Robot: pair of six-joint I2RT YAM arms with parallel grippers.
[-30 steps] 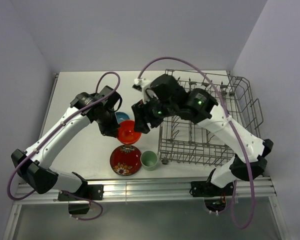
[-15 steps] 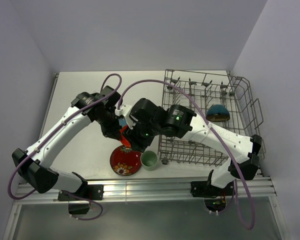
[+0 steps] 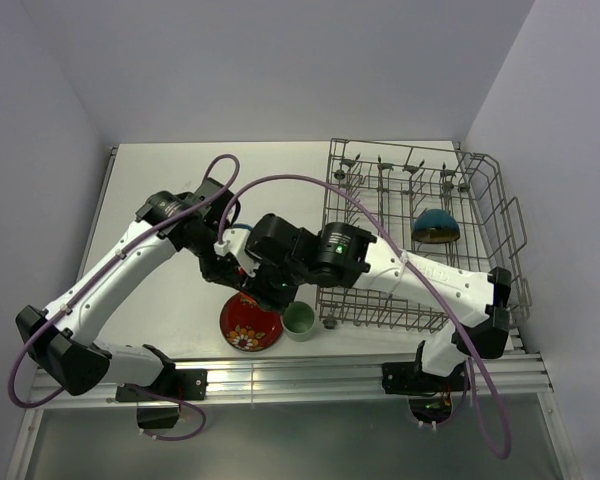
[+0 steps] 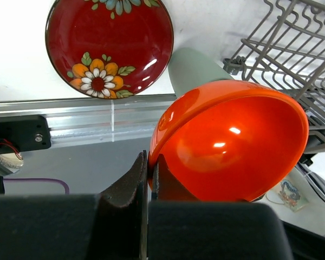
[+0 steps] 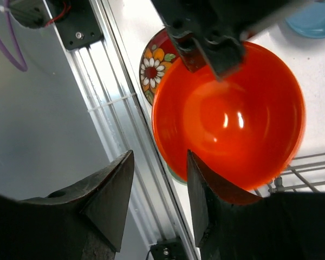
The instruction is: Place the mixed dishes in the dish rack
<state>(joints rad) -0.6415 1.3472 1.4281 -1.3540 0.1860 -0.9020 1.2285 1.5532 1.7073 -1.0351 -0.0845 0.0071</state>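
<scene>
The left pincer (image 4: 150, 162) is clamped on the rim of the orange-red bowl (image 4: 233, 141), holding it tilted in the air just left of the rack (image 3: 420, 240). The right pincer (image 5: 160, 157) is spread open, with the bowl's edge in the gap (whether it touches is unclear). Below, the flowered red plate (image 3: 248, 325) lies on the surface (image 3: 160, 190) off the rack's near left corner, and the pale green cup (image 3: 298, 320) stands between the two. The blue bowl (image 5: 314, 21) sits left of the rack. A dark bowl (image 3: 435, 225) stands on edge inside the rack, toward its far right.
</scene>
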